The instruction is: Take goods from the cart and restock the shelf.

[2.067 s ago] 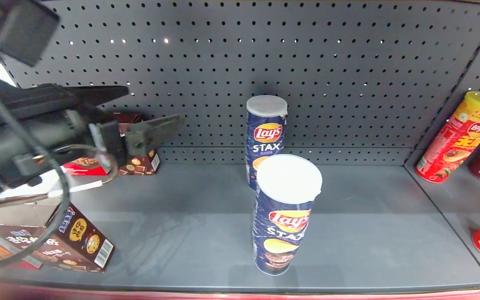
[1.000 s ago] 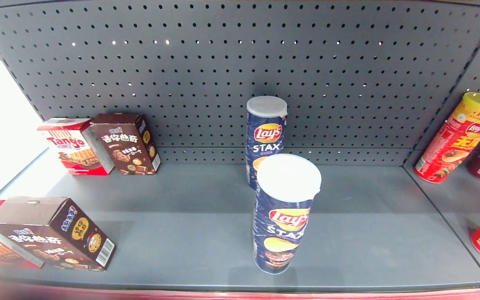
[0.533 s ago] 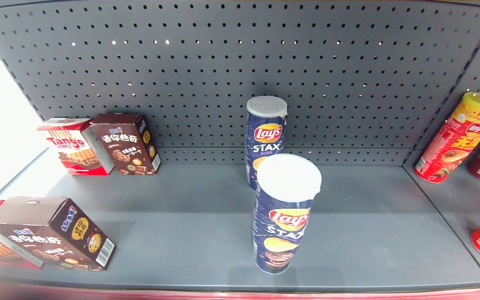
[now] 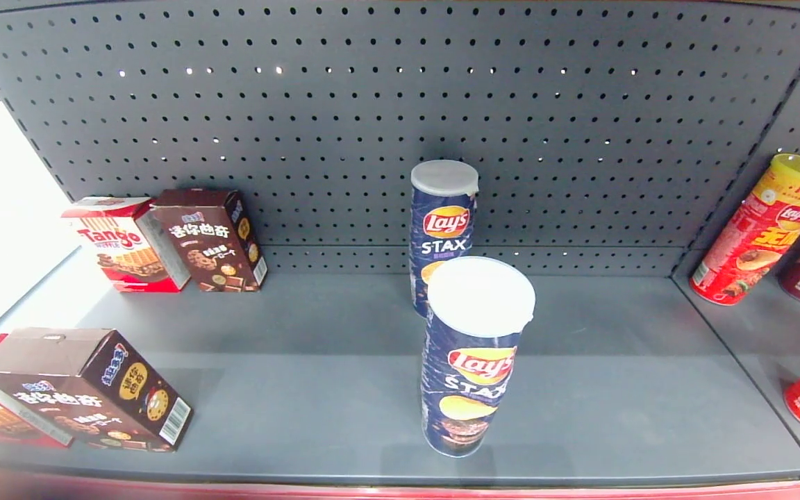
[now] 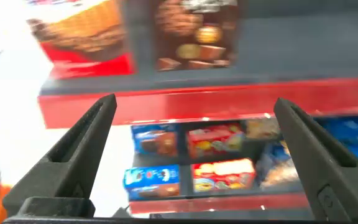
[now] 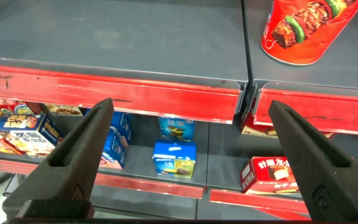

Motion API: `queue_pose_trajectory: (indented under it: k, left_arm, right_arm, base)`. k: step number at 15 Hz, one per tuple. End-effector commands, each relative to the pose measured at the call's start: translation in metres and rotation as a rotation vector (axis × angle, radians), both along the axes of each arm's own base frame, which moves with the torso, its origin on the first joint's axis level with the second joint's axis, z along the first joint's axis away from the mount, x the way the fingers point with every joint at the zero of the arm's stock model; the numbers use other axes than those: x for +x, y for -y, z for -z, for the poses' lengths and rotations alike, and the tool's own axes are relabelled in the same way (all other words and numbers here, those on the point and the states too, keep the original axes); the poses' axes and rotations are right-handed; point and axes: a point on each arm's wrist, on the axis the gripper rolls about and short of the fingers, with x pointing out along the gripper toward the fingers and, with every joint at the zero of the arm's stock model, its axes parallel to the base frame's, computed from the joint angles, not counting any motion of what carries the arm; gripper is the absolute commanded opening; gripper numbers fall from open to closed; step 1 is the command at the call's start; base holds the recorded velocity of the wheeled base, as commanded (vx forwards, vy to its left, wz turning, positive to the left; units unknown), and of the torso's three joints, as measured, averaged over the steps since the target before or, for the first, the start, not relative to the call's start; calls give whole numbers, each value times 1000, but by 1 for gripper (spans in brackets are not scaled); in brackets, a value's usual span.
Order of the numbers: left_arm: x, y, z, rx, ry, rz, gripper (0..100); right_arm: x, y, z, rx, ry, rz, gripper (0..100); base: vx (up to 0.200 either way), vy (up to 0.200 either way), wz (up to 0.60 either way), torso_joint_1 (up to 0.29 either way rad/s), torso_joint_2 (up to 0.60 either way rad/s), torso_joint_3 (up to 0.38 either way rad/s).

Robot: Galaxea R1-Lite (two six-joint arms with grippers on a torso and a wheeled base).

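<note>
The black left claw (image 5: 194, 104) and black right claw (image 6: 189, 104) gaped wide and empty before the red-edged grey metal shelf (image 6: 135, 37), presumably free to fetch more cart goods.

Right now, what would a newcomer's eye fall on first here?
The front blue can with its white lid, upright in the middle of the grey shelf, with the back blue can just behind it. Next, the yellow-lidded red can at right, and the brown box at front left.

The chip cans (image 4: 468, 375) are navy with white lids (image 4: 481, 295), the back panel (image 4: 303, 125) grey.
</note>
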Motion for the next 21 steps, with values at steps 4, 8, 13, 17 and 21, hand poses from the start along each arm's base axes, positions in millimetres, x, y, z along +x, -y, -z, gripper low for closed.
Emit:
queue_pose_trajectory:
  k: [4, 8, 13, 17, 21]
  left_arm:
    - [0, 0, 0, 7, -5, 18, 100]
    - [0, -1, 0, 7, -5, -19, 100]
    - [0, -1, 0, 1, -5, -20, 100]
    - [0, 0, 0, 1, -4, -17, 100]
    - [0, 0, 0, -1, -4, -16, 100]
  right_arm:
    - [0, 0, 0, -2, -2, -18, 100]
    - [0, 0, 0, -7, 2, -22, 100]
    - [16, -6, -74, -26, 4, -143, 100]
    - [59, -25, -95, -158, -144, -500, 100]
    - [99, -58, -102, -195, -243, -704, 100]
  base:
    - [0, 0, 0, 0, 0, 0]
    - [0, 0, 0, 0, 0, 0]
    - [0, 0, 0, 0, 0, 0]
    - [0, 0, 0, 0, 0, 0]
    - [0, 0, 0, 0, 0, 0]
